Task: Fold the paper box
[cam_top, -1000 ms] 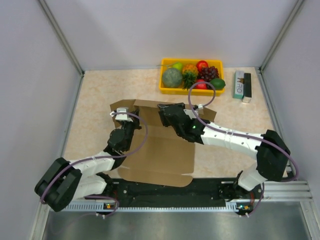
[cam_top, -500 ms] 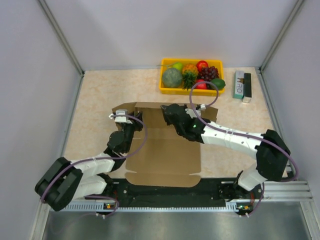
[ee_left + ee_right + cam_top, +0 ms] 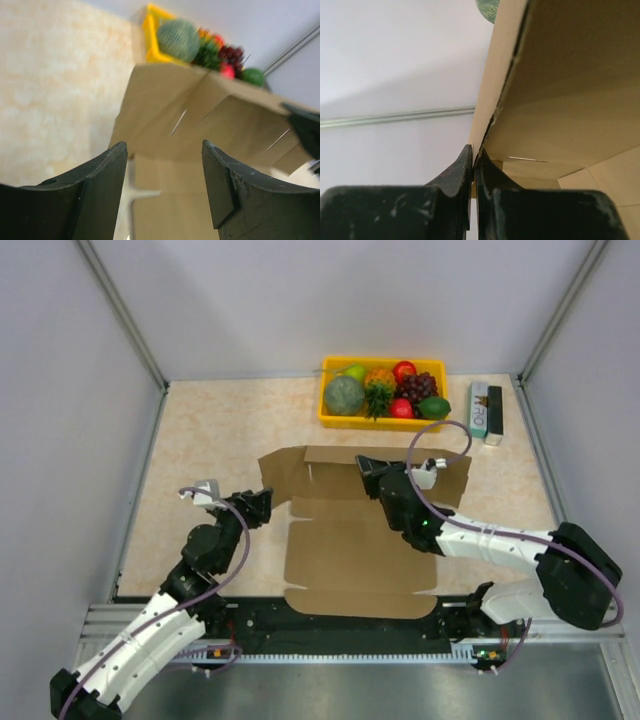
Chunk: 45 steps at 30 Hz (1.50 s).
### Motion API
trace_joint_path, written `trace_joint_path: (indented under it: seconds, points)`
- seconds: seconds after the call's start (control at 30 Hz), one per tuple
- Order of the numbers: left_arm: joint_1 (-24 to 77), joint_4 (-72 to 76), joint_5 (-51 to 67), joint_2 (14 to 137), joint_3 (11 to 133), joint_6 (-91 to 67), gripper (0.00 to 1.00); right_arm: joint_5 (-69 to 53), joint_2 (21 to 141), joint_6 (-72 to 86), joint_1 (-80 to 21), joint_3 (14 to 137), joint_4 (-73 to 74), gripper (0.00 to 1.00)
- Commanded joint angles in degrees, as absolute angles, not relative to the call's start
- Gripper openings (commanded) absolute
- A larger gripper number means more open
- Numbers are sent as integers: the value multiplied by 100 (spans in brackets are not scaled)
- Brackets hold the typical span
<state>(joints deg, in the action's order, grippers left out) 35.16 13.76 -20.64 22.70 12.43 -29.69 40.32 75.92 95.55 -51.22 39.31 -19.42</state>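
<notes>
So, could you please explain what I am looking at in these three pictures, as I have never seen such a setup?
These are two robot arms bolted at the near edge of a table, each ending in a two-finger gripper. The wide picture looks down from above and behind them; the other two come from cameras on the wrists, so their dark fingers fill the bottom. On it lie a partly folded brown paper box, a yellow tray of fruit and a small printed carton. The right gripper pinches the box's raised far flap; the left gripper is open, holding nothing.
</notes>
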Motion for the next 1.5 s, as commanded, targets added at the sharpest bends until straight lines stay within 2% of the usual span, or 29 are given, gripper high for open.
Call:
trace_joint_path:
  seconds: [0.0,0.1,0.13,0.3,0.37,0.43,0.47,0.53,0.57,0.67,0.73,0.97,1.23,1.33,1.37,1.4,1.47]
  points:
    - [3463,-211,-2004,2223,1354,-3804,67,4175,7085,8096,-5063,3551,-3348,0]
    - [3454,-54,-1855,2451,1354,-3920,59,4079,6935,7463,-4966,3235,-4085,0]
    - [3454,130,-1794,2704,1354,-3894,53,3982,6935,7436,-4905,3191,-4287,0]
    - [3419,509,-1486,3830,1626,-3709,40,3499,7048,6909,-4659,2980,-5149,0]
    - [3419,633,-1468,4288,1809,-3622,33,3419,7154,6934,-4641,2884,-5386,0]
    - [3419,833,-1538,4420,1863,-3551,35,3375,7207,6970,-4623,2665,-5641,0]
    - [3410,974,-1477,4412,1820,-3464,46,3358,7242,7005,-4597,2593,-5790,0]
    - [3410,1081,-1450,4395,1819,-3252,59,3279,7242,7110,-4553,2462,-5748,0]
    - [3410,1098,-1494,4412,1845,-3217,61,3270,7216,7206,-4535,2417,-5722,0]
    - [3410,1090,-1398,4623,1933,-3155,49,3164,7181,7391,-4465,2268,-5634,0]
    - [3410,1256,-1162,4754,1925,-3252,48,3138,7111,7461,-4447,2224,-5451,0]
    - [3410,2302,-196,5983,2283,-3288,58,3059,6979,8103,-4228,2452,-4299,0]
    - [3401,3506,-509,7944,2918,-3577,65,2988,6935,8393,-4113,2663,-3770,0]
    - [3401,3709,-579,8305,3128,-3638,53,2944,6952,8411,-4061,2672,-3744,0]
    - [3401,3631,-641,8401,3242,-3717,37,2927,6943,8411,-4061,2681,-3744,0]
    - [3401,3543,-911,8489,3278,-3770,31,2918,6935,8420,-4043,2698,-3709,0]
    - [3401,3402,-1080,8464,3174,-3971,24,2909,6943,8429,-4034,2725,-3657,0]
